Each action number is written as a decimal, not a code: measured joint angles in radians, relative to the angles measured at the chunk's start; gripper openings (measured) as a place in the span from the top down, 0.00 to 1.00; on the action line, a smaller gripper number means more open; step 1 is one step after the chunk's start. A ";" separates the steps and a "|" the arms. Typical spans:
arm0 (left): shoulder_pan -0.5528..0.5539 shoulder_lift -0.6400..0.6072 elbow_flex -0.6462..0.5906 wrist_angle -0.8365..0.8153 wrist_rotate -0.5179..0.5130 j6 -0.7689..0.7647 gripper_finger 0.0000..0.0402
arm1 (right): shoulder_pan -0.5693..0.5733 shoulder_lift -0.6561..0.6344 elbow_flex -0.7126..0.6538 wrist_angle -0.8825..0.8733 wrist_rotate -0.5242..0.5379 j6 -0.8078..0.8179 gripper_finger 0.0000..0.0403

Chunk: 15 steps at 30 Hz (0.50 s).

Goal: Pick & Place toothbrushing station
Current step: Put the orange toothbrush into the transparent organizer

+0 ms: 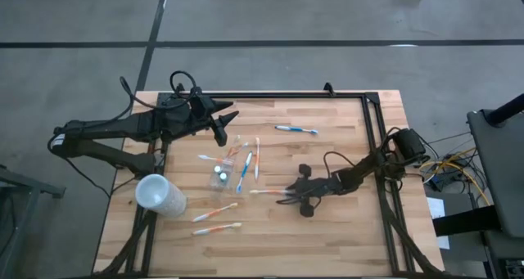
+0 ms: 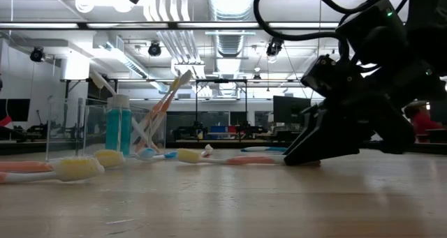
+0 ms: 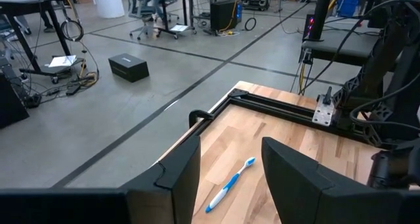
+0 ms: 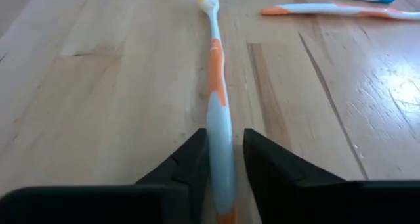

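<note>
White-orange toothbrush (image 4: 217, 106) lies flat between the right gripper (image 4: 225, 155) fingers, which close on its handle, lower centre of frame; beyond, wooden table (image 1: 344, 238)

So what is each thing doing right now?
Clear tumbler: upright, holding two blue bottles.
Frosted cup: standing upright.
White-orange toothbrush: flat on the table, handle between the right gripper fingers, which are closing on it.
Blue toothbrush: lying flat, untouched.
Left gripper: open, empty, above the table.
Other toothbrushes: lying loose on the wood.
</note>
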State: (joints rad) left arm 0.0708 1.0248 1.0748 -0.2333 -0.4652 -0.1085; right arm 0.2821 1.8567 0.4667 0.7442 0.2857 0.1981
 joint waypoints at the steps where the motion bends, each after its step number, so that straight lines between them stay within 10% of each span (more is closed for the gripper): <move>1: 0.000 0.000 0.000 0.000 0.000 0.000 0.58 | 0.000 0.000 0.003 -0.004 -0.001 -0.009 0.80; 15: 0.000 0.000 0.000 0.000 0.000 0.000 0.58 | -0.002 0.002 0.012 -0.017 0.016 -0.012 0.95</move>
State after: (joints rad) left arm 0.0708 1.0248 1.0748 -0.2329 -0.4652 -0.1084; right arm 0.2798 1.8585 0.4783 0.7273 0.3021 0.1856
